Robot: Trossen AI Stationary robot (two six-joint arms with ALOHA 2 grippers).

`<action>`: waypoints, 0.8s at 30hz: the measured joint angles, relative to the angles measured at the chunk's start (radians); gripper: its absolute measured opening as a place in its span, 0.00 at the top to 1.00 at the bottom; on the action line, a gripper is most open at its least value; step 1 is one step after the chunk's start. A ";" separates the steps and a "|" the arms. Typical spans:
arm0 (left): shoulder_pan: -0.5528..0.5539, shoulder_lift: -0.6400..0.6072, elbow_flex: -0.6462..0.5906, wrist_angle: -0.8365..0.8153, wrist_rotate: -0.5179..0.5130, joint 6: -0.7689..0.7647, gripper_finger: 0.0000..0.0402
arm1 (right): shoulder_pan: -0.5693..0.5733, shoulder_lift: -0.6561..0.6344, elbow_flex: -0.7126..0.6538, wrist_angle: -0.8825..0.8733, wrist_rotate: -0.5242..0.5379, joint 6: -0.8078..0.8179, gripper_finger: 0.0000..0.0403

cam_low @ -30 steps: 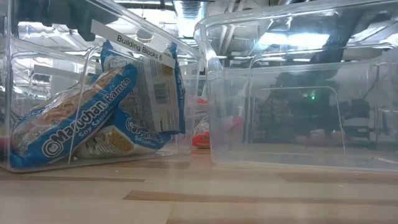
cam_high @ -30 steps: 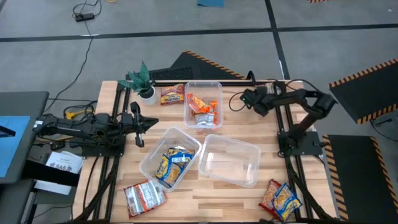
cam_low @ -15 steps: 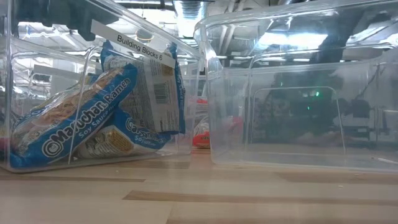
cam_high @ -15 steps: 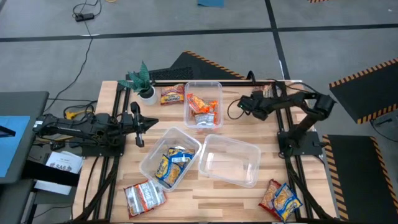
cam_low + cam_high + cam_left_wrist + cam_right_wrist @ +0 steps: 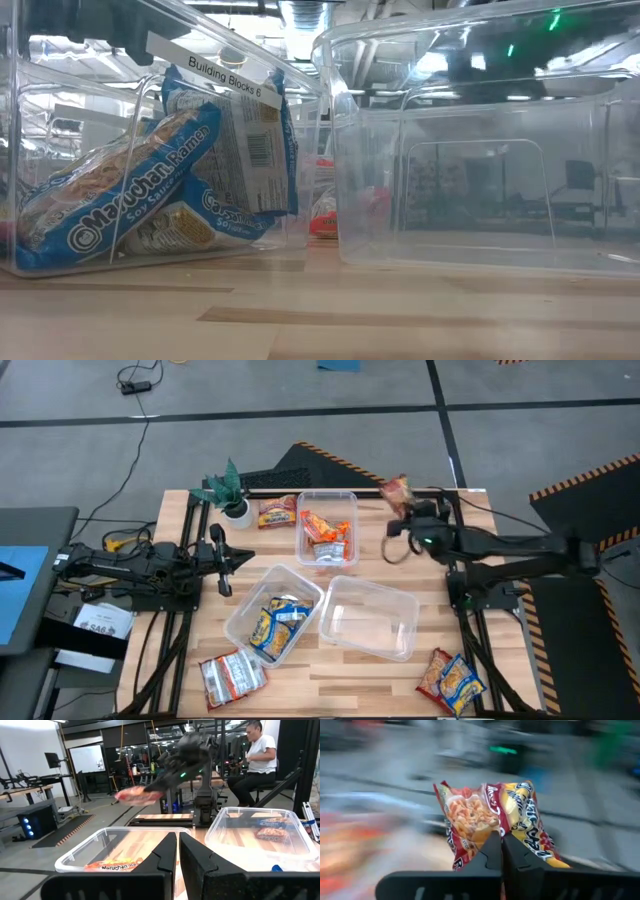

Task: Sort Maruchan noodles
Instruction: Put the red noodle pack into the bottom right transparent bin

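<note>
The left claw [image 5: 222, 560] is seen near the table's left edge, its fingers [image 5: 165, 857] pressed together with nothing between them. A silver-and-red noodle packet [image 5: 232, 676] lies at the front left corner of the table [image 5: 400, 675]. Just inward from it, a clear tub [image 5: 243, 610] holds yellow-and-blue packets [image 5: 272, 625]. At the back edge, an orange packet [image 5: 277, 512] lies beside a small potted plant [image 5: 230, 490], and a second tub [image 5: 325, 497] holds more orange packets [image 5: 325, 530]. A third tub [image 5: 368, 618] stands right of centre. The right claw [image 5: 404, 500] is held above the back edge, pinching a red noodle packet [image 5: 490, 822]; it appears lifted clear of the table. Two more packets [image 5: 450, 680] lie at the front right corner.
</note>
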State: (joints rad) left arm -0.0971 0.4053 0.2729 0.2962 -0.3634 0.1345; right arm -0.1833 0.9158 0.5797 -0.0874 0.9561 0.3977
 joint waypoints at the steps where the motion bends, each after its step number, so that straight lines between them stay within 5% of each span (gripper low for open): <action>1: 0.000 0.000 0.000 0.000 0.000 0.000 0.97 | 0.041 -0.029 0.001 0.038 -0.061 -0.060 0.98; 6: 0.000 0.000 0.000 0.000 0.000 -0.005 0.97 | 0.247 -0.105 0.002 0.112 -0.454 -0.237 0.98; 9: 0.000 0.000 0.000 0.000 0.000 -0.006 0.97 | 0.384 -0.088 0.002 0.098 -0.602 -0.321 0.98; 15: 0.000 0.000 0.000 0.000 0.000 -0.007 0.97 | 0.577 -0.022 0.002 0.137 -0.645 -0.368 0.96; 24: 0.000 0.000 0.000 -0.028 0.001 -0.007 0.97 | 0.627 -0.020 0.002 0.337 -0.643 -0.457 0.86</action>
State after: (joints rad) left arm -0.0971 0.4057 0.2729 0.2683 -0.3626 0.1276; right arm 0.4435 0.8955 0.5819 0.2499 0.3129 -0.0597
